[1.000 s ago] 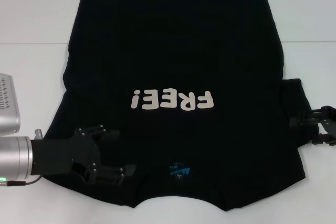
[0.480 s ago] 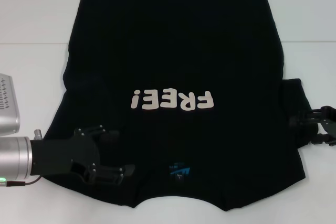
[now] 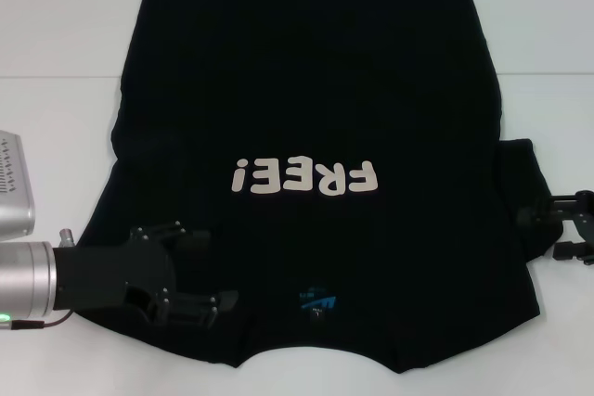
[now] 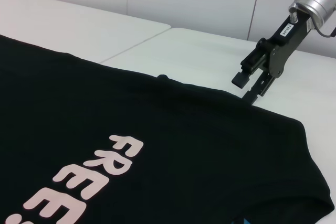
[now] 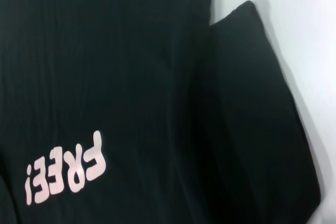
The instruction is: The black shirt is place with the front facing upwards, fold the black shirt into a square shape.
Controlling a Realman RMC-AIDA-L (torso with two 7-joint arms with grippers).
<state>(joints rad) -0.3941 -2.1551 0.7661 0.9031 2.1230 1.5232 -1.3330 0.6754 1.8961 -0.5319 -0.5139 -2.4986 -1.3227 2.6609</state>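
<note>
Plainly, from the head view, the large black cotton T-shirt (image 3: 306, 136) with chunky white "FREE!" lettering (image 3: 306, 176) lies spread front-up on the white desk (image 3: 56, 25), collar and small blue neck label (image 3: 317, 302) toward the robot, hem at the far side. Its long axis runs straight away from the robot, so each sleeve sits out to one side. The left pincer (image 3: 202, 271) hovers over the near left shoulder area, fingers spread apart above the cloth with nothing pinched between them. The right pincer (image 3: 568, 226) sits at the outer edge of the right sleeve (image 3: 520, 173), fingers parted, one above the other; I cannot make out cloth caught between them.

From the left wrist view, looking across the shirt, the right pincer (image 4: 251, 81) shows with its jaws apart, its lower fingertip at the sleeve's edge where the fabric meets the desk, seemingly touching it.

From the right wrist view, the sleeve (image 5: 252, 124) lies flat as a separate flap just beside the shirt's body, with bare desk beyond it; that arm's own fingers are not visible.

My judgement: the sleeve lies inward of the right pincer, toward the shirt's middle, so the right arm is the nearer one to close on that edge and carry it across.
</note>
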